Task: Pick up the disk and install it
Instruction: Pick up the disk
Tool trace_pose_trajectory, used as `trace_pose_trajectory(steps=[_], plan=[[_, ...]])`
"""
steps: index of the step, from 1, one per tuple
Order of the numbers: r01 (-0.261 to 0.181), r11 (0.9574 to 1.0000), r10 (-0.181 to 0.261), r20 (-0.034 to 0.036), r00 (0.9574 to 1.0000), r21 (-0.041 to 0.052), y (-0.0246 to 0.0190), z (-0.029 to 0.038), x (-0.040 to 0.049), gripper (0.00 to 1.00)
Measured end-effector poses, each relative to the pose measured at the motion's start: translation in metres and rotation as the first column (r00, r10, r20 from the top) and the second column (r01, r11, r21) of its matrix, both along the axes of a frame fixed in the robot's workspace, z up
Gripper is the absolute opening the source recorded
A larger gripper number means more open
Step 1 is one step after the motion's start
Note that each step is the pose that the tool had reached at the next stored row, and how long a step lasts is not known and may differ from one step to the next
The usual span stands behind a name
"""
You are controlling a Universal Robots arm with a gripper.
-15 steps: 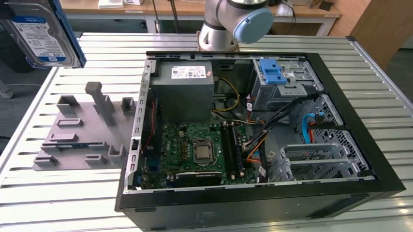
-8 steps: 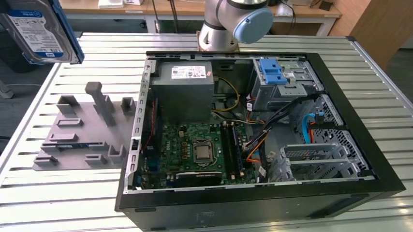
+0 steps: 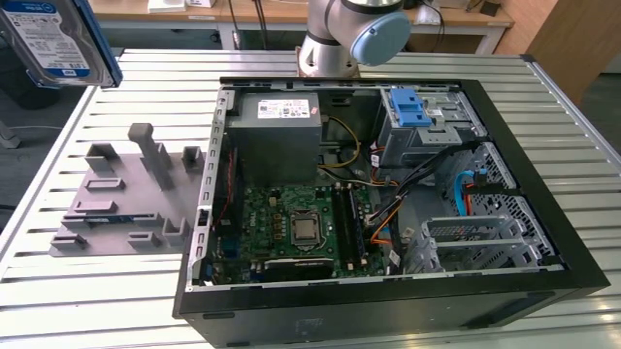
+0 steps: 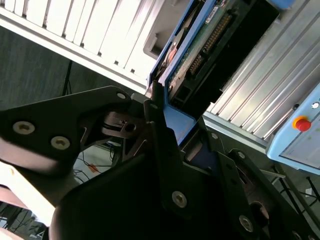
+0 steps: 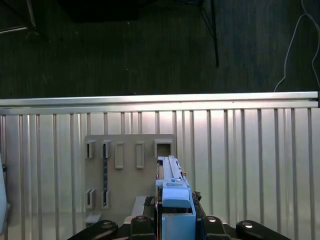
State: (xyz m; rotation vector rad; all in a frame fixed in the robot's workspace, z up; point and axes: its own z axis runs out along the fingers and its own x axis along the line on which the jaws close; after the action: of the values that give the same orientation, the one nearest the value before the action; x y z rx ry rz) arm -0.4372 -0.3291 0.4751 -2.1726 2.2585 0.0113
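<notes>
One disk (image 3: 54, 40) in play, up off the bench (image 3: 97, 291) at the exterior view's upper left, label face to camera, well apart from the open case (image 3: 388, 309)

End effector (image 4: 176, 114) is pinching it: in the second wrist view the fingers (image 4: 159, 125) press on the blue caddy frame, with the circuit-board side and connector showing. In the first wrist view the disk sits edge-on with the grey fixture plate (image 5: 130, 150) behind it; looks clear of the slots, not touching

My read: pick is done, step in hand is the carry to the case, install not yet done

To do it well, as I judge it:
- grip is on the plastic caddy near one end with a long overhang, so it may pivot; go slow, no sharp wrist turns
- hold height until past the case wall
- drive bay with the blue latch bracket (image 3: 409, 109) is at upper right inside the case, power supply (image 3: 276, 138) near it, cables (image 3: 437, 171) bunched just below, so snag risk
- sort the disk's orientation in free air, not over the bay
- which end must face the bay: can't tell from here
</notes>
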Motion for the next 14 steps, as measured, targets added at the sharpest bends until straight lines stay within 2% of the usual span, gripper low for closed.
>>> trace_pose_trajectory(steps=[7,14], plan=[[0.000,1.0000,0.000,-0.0001,1.0000,0.0000,0.0000,0.0133,0.0000,0.36],[0.000,1.0000,0.000,0.0000,1.0000,0.0000,0.0001,0.0137,0.0007,0.36]])
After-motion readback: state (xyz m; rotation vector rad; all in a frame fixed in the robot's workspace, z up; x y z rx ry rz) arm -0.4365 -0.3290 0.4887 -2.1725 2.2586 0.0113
